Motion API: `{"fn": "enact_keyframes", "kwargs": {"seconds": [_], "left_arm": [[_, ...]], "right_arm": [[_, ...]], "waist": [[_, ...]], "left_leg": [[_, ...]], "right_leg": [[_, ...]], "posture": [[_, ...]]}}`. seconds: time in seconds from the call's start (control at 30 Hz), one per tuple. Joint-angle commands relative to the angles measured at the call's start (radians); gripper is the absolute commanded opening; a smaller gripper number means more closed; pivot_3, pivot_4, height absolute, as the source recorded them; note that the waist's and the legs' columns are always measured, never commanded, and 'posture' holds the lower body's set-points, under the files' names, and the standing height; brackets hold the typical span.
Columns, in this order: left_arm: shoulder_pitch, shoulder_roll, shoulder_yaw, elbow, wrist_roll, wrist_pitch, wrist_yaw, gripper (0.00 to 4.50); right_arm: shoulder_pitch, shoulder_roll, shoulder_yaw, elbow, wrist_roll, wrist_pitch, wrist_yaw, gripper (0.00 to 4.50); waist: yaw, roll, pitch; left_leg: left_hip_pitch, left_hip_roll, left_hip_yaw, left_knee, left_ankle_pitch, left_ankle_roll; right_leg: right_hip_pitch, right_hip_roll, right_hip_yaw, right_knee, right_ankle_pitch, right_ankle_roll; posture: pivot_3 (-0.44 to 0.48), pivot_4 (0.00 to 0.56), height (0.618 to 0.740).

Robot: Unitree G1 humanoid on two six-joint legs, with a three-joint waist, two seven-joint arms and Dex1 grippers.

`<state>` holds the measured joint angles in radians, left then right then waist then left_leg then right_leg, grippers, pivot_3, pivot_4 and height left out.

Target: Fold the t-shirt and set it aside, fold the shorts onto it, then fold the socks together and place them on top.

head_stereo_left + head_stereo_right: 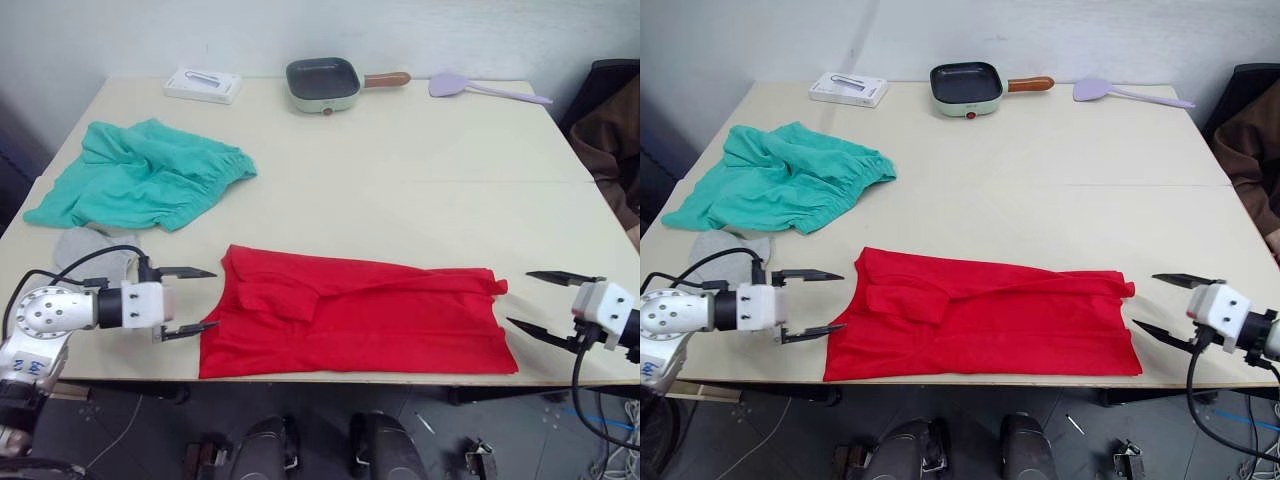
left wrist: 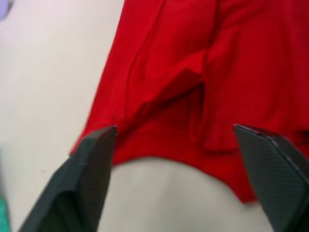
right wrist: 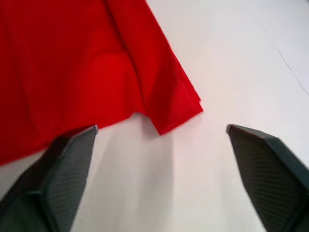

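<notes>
The red t-shirt [image 1: 360, 315] lies folded into a long strip along the table's near edge. My left gripper [image 1: 190, 300] is open just off the strip's left end, its fingers [image 2: 91, 164] spread at the cloth's edge. Open too, my right gripper [image 1: 548, 302] hovers just beyond the right end, where a folded corner [image 3: 178, 113] of the t-shirt points at it. The teal shorts [image 1: 140, 175] lie crumpled at the far left. Light-grey socks [image 1: 90, 250] rest between the shorts and my left arm, partly behind a black cable.
At the table's far edge are a white flat box [image 1: 203, 84], a small green pan with a wooden handle [image 1: 323, 83] and a lilac spatula [image 1: 470, 88]. A brown cloth on a dark chair [image 1: 610, 130] stands past the right edge.
</notes>
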<state>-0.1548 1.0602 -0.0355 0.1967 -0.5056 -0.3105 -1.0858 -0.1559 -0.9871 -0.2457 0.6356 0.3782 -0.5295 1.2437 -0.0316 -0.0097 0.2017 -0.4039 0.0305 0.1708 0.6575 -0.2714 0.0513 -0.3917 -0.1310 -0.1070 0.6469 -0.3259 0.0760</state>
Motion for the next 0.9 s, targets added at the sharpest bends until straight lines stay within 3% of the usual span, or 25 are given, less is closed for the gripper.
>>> {"fn": "enact_keyframes", "kwargs": {"seconds": [0.03, 0.1, 0.17, 0.27, 0.47, 0.57, 0.73, 0.9], "left_arm": [[-0.002, 0.009, 0.088, -0.156, -0.220, 0.365, 0.019, 3.95], [-0.030, -0.043, 0.104, -0.204, -0.261, 0.472, 0.077, 3.55], [-0.065, -0.102, 0.087, -0.247, -0.230, 0.524, 0.135, 2.97], [-0.145, -0.216, 0.020, -0.270, -0.124, 0.576, 0.233, 1.96], [-0.291, -0.453, -0.088, -0.149, 0.093, 0.589, 0.398, 0.03], [-0.312, -0.521, -0.119, -0.111, 0.177, 0.576, 0.429, 0.00], [-0.300, -0.564, -0.151, -0.077, 0.284, 0.572, 0.464, 0.00], [-0.282, -0.591, -0.126, -0.067, 0.313, 0.590, 0.483, 0.00]], "right_arm": [[0.001, -0.032, -0.057, -0.162, 0.111, 0.260, -0.018, 4.49], [0.009, -0.019, -0.050, -0.298, 0.185, 0.440, -0.029, 4.50], [0.016, 0.000, -0.031, -0.440, 0.242, 0.572, -0.044, 4.15], [-0.024, 0.052, 0.050, -0.606, 0.231, 0.700, -0.113, 3.24], [-0.218, 0.223, 0.259, -0.672, 0.048, 0.778, -0.265, 1.11], [-0.275, 0.290, 0.339, -0.650, -0.053, 0.762, -0.302, 0.07], [-0.309, 0.320, 0.417, -0.593, -0.167, 0.709, -0.294, 0.02], [-0.266, 0.291, 0.426, -0.578, -0.216, 0.683, -0.263, 0.02]], "waist": [[0.001, 0.000, 0.000], [0.003, 0.000, 0.000], [0.005, 0.001, 0.000], [0.007, 0.001, 0.000], [0.007, 0.000, 0.000], [0.007, 0.000, 0.000], [0.008, 0.000, 0.000], [0.009, 0.000, -0.001]], "left_leg": [[0.000, 0.000, -0.001, 0.000, 0.000, 0.000], [0.000, 0.000, -0.003, 0.000, 0.000, 0.000], [0.000, 0.000, -0.004, 0.000, 0.000, -0.001], [-0.001, -0.001, -0.005, -0.001, 0.001, -0.002], [-0.002, -0.002, -0.003, 0.001, 0.001, -0.002], [-0.003, -0.001, -0.003, 0.001, 0.001, -0.003], [-0.003, -0.002, 0.000, 0.001, 0.001, -0.001], [-0.003, -0.002, 0.000, 0.004, 0.000, 0.000]], "right_leg": [[0.000, 0.000, 0.000, 0.000, 0.000, 0.000], [0.001, 0.000, -0.001, 0.000, 0.000, 0.000], [0.001, 0.000, -0.001, 0.000, 0.000, 0.000], [0.001, 0.000, -0.002, -0.001, 0.000, 0.000], [0.000, 0.001, -0.002, 0.001, 0.000, 0.000], [-0.001, 0.002, -0.002, 0.001, 0.000, 0.000], [-0.002, 0.002, -0.001, 0.000, 0.000, 0.000], [0.000, 0.001, 0.000, 0.000, 0.000, 0.000]], "posture": [[0.000, 0.150, 0.740], [0.000, 0.150, 0.740], [0.000, 0.150, 0.740], [0.000, 0.150, 0.740], [0.000, 0.150, 0.740], [0.000, 0.150, 0.740], [0.000, 0.150, 0.740], [0.000, 0.150, 0.740]]}}
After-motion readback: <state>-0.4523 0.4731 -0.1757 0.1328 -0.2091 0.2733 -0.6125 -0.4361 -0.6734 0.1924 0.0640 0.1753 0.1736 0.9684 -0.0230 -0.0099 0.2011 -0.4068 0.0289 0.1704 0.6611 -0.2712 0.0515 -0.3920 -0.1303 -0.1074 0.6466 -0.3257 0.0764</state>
